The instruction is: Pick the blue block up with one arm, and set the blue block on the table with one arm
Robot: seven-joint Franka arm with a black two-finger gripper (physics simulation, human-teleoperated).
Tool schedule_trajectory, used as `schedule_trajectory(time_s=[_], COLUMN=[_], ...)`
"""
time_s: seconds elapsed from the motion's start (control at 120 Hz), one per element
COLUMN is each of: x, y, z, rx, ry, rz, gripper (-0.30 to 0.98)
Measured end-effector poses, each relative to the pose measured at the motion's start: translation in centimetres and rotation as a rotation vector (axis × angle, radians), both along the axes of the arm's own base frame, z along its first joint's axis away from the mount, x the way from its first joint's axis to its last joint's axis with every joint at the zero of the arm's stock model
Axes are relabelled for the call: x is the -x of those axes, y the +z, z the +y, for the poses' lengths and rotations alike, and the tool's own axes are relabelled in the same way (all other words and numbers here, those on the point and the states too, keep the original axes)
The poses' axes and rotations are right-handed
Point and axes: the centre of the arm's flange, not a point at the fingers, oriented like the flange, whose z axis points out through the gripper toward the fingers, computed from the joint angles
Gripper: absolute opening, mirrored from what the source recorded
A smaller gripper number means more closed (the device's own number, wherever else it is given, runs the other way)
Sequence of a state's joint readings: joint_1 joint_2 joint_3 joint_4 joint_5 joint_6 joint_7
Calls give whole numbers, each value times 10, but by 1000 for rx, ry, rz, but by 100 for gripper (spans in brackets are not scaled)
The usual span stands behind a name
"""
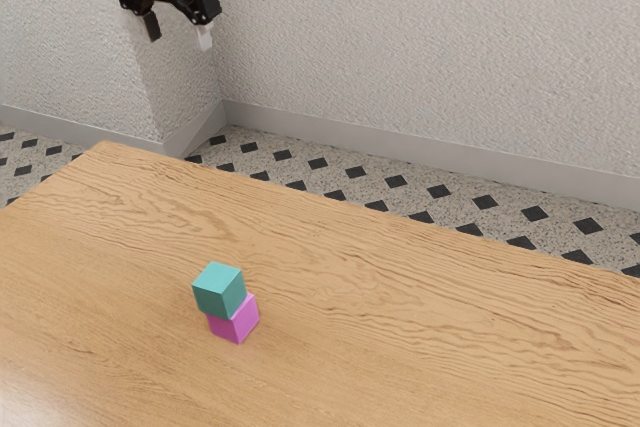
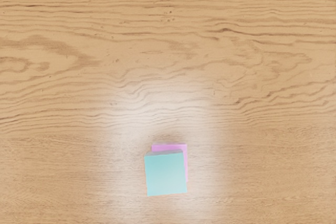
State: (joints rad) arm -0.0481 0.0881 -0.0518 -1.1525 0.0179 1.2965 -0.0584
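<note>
High above the table, the black gripper (image 1: pixel 178 35) hangs at the exterior view's upper left, open, its two fingertips apart with nothing between them. The blue block (image 1: pixel 219 290), teal in colour, rests on top of a pink block (image 1: pixel 236 321), set slightly off-centre. In the wrist view the blue block (image 2: pixel 166 174) covers most of the pink block (image 2: pixel 169 147), whose edges stick out along two sides. Both blocks are well below the gripper.
The wooden table (image 1: pixel 400 312) carries the two stacked blocks. Its far edge runs in front of a floor with black diamond tiles (image 1: pixel 397 182), and textured walls (image 1: pixel 430 37) stand behind.
</note>
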Motion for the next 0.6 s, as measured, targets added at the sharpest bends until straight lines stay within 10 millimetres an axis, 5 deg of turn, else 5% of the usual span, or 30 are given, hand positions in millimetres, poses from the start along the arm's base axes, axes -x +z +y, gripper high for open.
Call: schedule_trajectory(time_s=[0.183, 0.408, 0.6], x=[-22, 15, 21], y=[-29, -183, -260], z=[5, -49, -32], rx=[5, -29, 1], ry=[9, -92, -52], rz=[19, 129, 123], gripper=[69, 69, 69])
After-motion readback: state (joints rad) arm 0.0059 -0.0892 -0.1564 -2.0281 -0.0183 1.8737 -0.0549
